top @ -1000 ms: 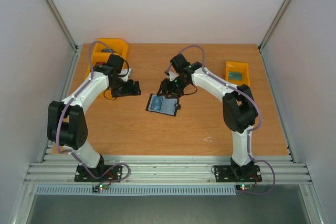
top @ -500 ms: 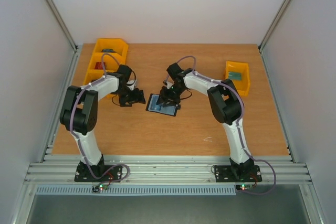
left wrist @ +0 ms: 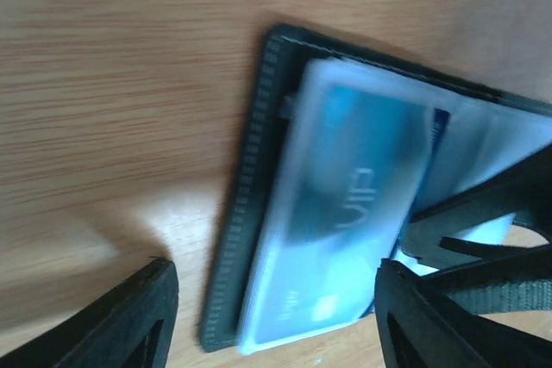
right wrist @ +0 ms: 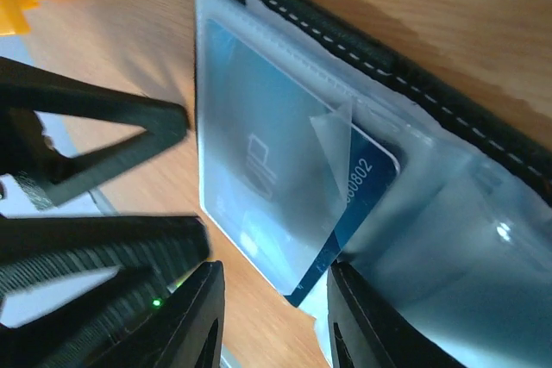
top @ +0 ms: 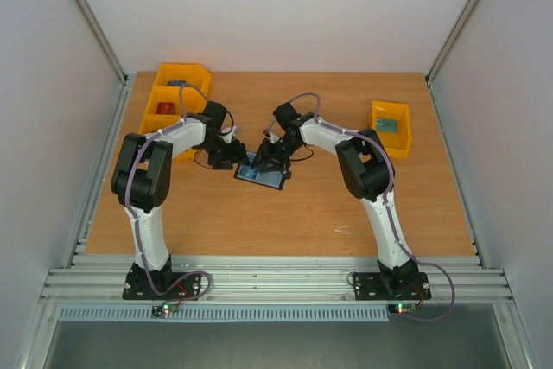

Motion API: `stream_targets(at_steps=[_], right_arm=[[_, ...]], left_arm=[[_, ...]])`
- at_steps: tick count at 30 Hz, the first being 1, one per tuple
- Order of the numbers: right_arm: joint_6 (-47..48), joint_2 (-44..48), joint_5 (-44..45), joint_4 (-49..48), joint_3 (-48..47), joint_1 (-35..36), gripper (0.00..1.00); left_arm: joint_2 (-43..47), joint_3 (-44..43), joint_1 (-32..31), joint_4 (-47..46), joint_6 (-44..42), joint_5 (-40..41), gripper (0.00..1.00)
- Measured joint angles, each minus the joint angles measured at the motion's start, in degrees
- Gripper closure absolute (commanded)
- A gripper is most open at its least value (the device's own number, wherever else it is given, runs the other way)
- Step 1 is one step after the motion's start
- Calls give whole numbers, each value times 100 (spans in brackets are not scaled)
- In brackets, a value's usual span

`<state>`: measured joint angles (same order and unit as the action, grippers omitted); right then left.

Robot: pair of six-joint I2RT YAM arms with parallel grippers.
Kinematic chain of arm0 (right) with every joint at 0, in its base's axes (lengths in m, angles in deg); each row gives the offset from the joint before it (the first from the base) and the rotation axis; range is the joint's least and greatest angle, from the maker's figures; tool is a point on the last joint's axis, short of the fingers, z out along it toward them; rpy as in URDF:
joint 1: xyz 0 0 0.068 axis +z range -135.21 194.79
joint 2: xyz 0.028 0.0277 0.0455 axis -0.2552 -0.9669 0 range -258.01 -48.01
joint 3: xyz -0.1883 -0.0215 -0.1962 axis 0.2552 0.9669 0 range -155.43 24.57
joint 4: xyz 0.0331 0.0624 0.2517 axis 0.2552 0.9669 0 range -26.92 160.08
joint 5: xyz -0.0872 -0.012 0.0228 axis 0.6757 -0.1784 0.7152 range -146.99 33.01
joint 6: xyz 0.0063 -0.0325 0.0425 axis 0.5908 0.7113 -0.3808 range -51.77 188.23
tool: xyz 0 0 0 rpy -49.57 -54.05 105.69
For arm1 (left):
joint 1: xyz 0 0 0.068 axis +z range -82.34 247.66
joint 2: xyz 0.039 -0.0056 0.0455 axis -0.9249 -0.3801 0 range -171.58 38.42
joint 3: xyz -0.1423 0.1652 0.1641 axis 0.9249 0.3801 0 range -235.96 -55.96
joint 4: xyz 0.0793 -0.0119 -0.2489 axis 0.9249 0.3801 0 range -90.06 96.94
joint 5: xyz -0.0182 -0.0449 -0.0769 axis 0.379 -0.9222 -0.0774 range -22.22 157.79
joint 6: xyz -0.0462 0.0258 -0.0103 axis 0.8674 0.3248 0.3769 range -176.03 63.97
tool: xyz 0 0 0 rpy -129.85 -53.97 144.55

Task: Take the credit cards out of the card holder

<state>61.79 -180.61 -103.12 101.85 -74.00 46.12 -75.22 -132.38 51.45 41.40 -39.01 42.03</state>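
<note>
The card holder (top: pixel 262 172) is lying open mid-worktop (top: pixel 328 213), with a blue credit card (right wrist: pixel 259 170) poking partly out of its clear sleeve. The right gripper (right wrist: pixel 274 275) is straddling the card's free corner, jaws apart and not yet pinching. The left gripper (left wrist: pixel 274 282) is hovering over the holder's edge, jaws wide and empty. The next move, I judge, calls for pinching that corner, pinning the holder and sliding the card out flat.

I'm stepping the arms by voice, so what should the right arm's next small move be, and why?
Probably close the right fingers on the blue card's corner. That corner seems to stick out past the card holder's clear sleeve and lies between the open fingers, not yet pinched.
</note>
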Motion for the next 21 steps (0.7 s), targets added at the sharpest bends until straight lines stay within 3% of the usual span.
stream_targets(at_steps=[13,21], right_arm=[[-466,-120,-407,-844,20,-131,72],[-660,-120,-472,-1189,136,-223,72]], left_arm=[[-72,37,-48,-42,-184,-81,71],[-72,109,-46,-50,-232,-243,69]])
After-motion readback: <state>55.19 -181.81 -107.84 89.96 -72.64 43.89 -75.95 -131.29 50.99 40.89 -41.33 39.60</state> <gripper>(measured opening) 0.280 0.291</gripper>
